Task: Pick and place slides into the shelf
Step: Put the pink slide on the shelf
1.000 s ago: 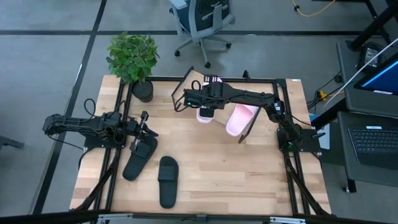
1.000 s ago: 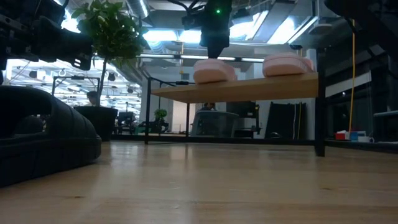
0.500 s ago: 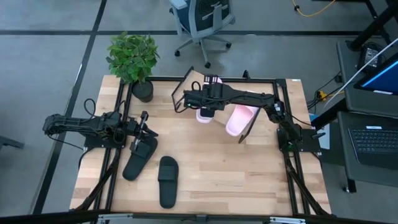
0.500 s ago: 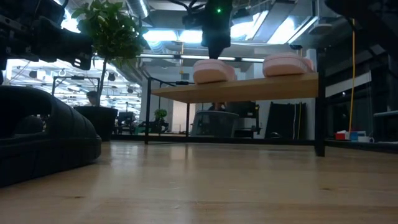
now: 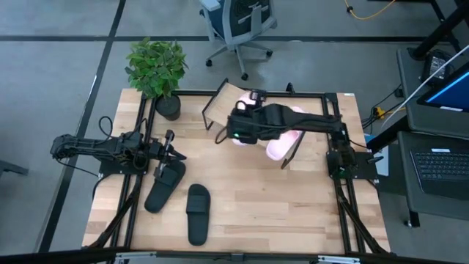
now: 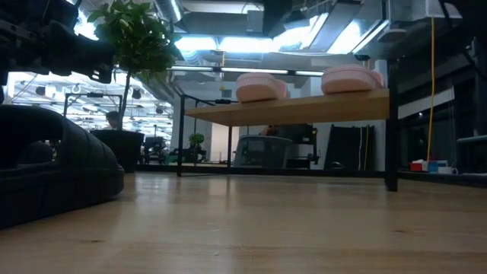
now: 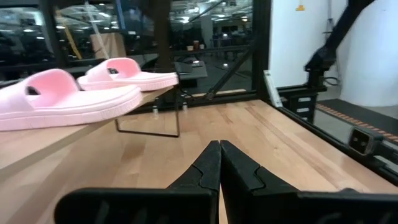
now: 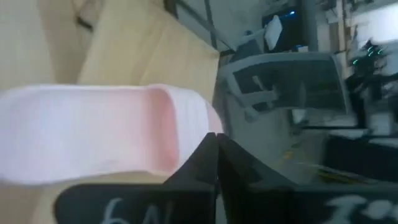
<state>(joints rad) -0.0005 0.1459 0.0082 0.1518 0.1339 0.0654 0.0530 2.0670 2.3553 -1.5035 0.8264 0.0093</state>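
two pink slides [image 6: 262,87] sit side by side on the shelf [image 6: 304,106] at the far edge of the worktop [image 5: 249,198], one [image 5: 282,141] partly hidden under the right arm in the high view. two black slides are left on the worktop near the left edge: one [image 5: 198,213] lies free toward the near edge, the other [image 5: 163,183] just under the left gripper [image 5: 165,147].

the right gripper [image 8: 214,142] hangs over a pink slide on the shelf, fingers pressed together and pinching nothing. the left gripper is also pressed together and empty, pointing across the worktop toward the shelf.

the slides look like moulded foam: light, a little springy, matte enough not to slip, and not fragile. the wide strap is probably the best hold, one finger under the arch and one on top, so the sole hangs below. pinching the sole edge would likely bend it and let it twist. the shelf is slanted, so a slide set down loosely could creep; it should land flat beside the pink pair, on the bare board nearer the plant [image 5: 155,67].
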